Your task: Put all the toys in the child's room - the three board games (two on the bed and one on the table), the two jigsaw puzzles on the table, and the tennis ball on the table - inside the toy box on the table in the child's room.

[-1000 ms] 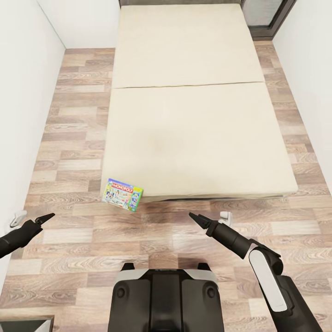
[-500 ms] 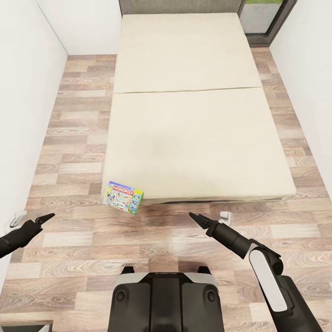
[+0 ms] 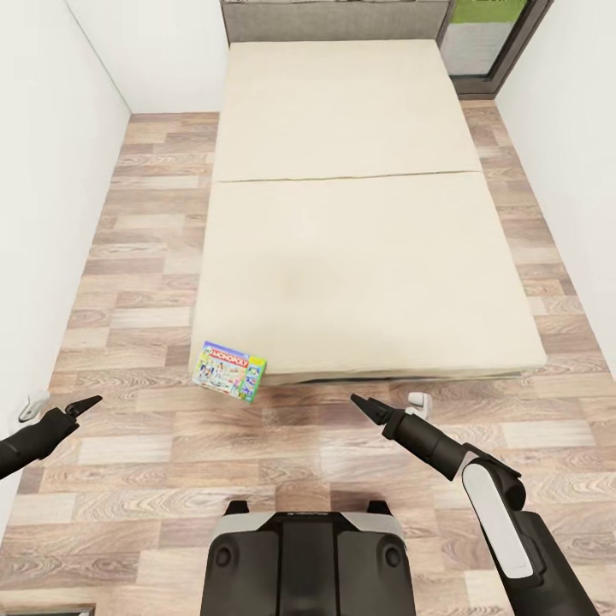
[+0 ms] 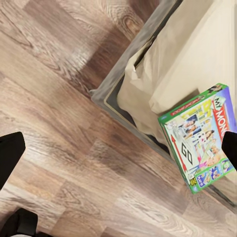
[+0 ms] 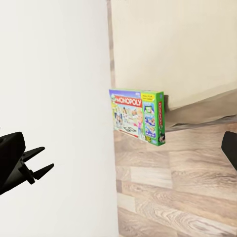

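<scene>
The green-edged Monopoly board game [image 3: 229, 371] lies at the near left corner of the bed [image 3: 359, 214], its edge jutting past the beige mattress. It also appears in the left wrist view as the Monopoly box [image 4: 200, 140] and in the right wrist view as the Monopoly box [image 5: 138, 116]. My left gripper [image 3: 85, 402] hangs over the floor, left of and nearer than the box. My right gripper [image 3: 359, 400] hangs in front of the bed's foot. Both are open and hold nothing. Their fingers [image 4: 10, 153] [image 5: 11, 160] stand far apart in the wrist views.
White walls [image 3: 43, 171] close in on both sides of the bed, leaving strips of wood-plank floor [image 3: 137, 257]. A grey headboard [image 3: 334, 19] and a dark-framed window [image 3: 496, 38] stand at the far end. My base [image 3: 308, 556] sits on the floor before the bed.
The whole view has shifted: the bed sits lower and farther, and the headboard and window now show, so the camera moved. The arms and the Monopoly box hold their places.
</scene>
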### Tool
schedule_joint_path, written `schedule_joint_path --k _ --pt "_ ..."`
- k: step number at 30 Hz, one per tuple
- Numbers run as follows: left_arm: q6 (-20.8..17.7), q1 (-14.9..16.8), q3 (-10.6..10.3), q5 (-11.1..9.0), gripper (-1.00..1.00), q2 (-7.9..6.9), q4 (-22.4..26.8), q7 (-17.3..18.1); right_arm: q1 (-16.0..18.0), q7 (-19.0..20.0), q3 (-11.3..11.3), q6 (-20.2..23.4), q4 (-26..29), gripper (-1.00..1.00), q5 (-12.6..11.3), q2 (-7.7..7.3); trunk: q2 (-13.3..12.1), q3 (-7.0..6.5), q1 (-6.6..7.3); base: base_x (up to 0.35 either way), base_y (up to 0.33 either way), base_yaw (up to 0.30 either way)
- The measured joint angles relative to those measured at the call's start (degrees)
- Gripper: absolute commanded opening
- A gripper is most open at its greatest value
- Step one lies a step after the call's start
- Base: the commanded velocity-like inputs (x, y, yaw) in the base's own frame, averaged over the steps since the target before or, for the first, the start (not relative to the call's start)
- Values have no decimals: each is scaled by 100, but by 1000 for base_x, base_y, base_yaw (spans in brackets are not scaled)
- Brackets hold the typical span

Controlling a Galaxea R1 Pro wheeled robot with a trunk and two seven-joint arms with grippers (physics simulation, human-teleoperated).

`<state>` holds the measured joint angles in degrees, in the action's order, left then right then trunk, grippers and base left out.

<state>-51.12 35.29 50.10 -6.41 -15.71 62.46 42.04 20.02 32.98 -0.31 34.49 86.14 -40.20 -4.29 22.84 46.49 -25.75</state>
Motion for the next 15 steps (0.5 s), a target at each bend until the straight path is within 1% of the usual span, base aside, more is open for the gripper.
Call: schedule_joint_path --k 15 --pt "2 0 1 0 100 -1 1 2 0 2 5 -4 6 100 -1 4 0 -141 0 0 0 0"
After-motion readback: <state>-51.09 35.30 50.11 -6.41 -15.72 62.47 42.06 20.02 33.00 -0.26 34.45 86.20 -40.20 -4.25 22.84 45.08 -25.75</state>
